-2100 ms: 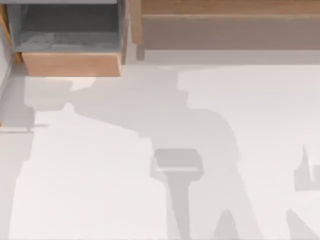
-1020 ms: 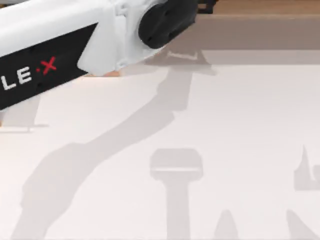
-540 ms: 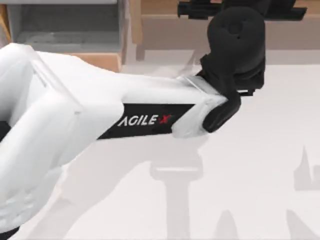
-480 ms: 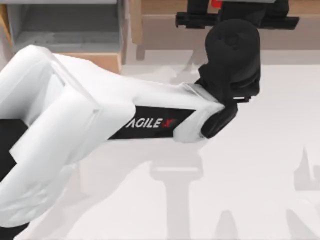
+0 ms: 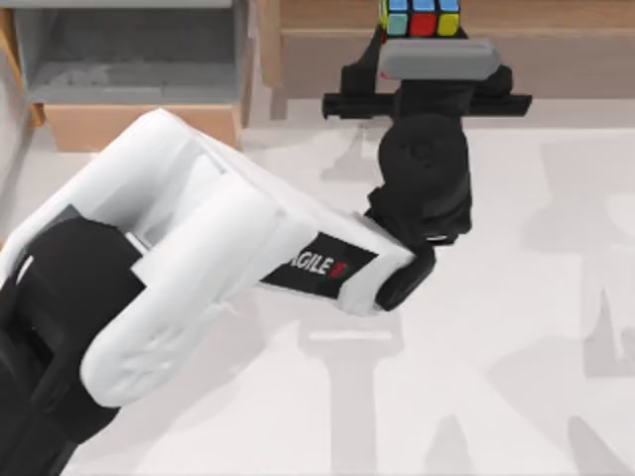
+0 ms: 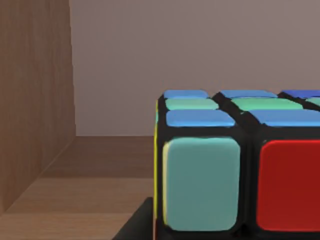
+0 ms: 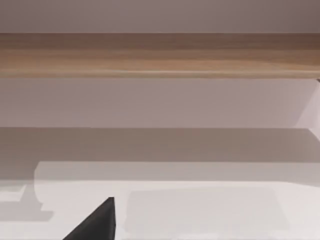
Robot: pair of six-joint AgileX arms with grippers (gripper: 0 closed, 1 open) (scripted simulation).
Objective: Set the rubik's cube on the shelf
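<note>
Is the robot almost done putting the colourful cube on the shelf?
Nearly. The left arm has carried the rubik's cube up to the shelf, and it sits at the left claw. The left wrist view shows it over the wooden ledge. Left to do: let go and pull back.

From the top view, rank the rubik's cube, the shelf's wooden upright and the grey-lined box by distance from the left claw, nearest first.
1. rubik's cube, right at the left claw, over the shelf.
2. wooden upright, at the shelf's left end.
3. grey-lined box, farther left at the back.
</note>
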